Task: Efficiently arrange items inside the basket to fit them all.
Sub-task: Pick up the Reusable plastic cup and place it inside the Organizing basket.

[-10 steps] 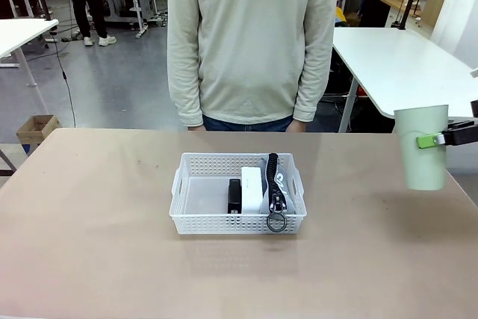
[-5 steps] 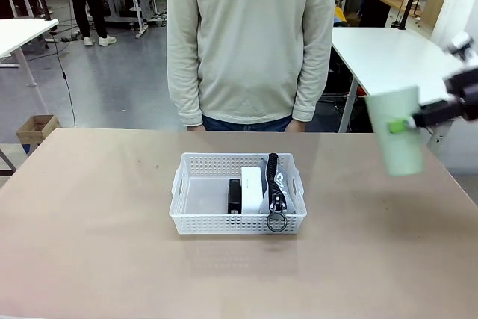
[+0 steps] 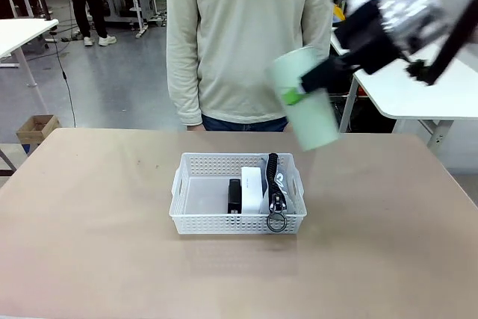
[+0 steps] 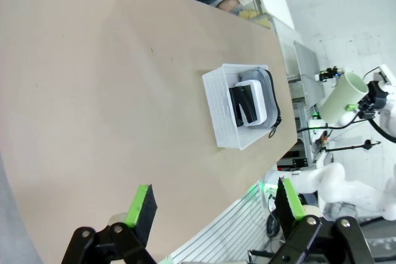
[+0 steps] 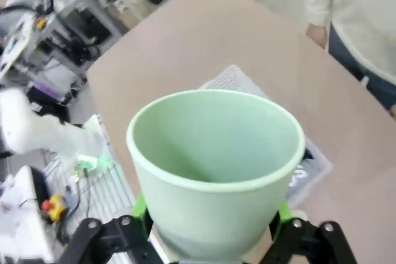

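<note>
My right gripper (image 3: pixel 297 93) is shut on the pale green cup (image 3: pixel 303 97), holding it tilted in the air above and to the right of the white basket (image 3: pixel 196 216). The cup's open mouth (image 5: pixel 216 131) faces the right wrist camera, with part of the basket (image 5: pixel 230 79) behind it. Inside the basket lie the small black stapler (image 3: pixel 234 196), the white rounded box (image 3: pixel 252 190) and the grey zip pouch (image 3: pixel 277 184) with its ring over the front rim; the basket's left part is bare. My left gripper (image 4: pixel 213 209) stands open, far from the basket (image 4: pixel 223 107).
A person in a pale sweater (image 3: pixel 250 42) stands at the far edge of the brown table (image 3: pixel 89 244), arms down. White tables stand behind at the right and left.
My right arm has swung the cup up and leftward from beyond the table's right edge to above the basket's right side, tilting it. The basket's contents have not moved.
</note>
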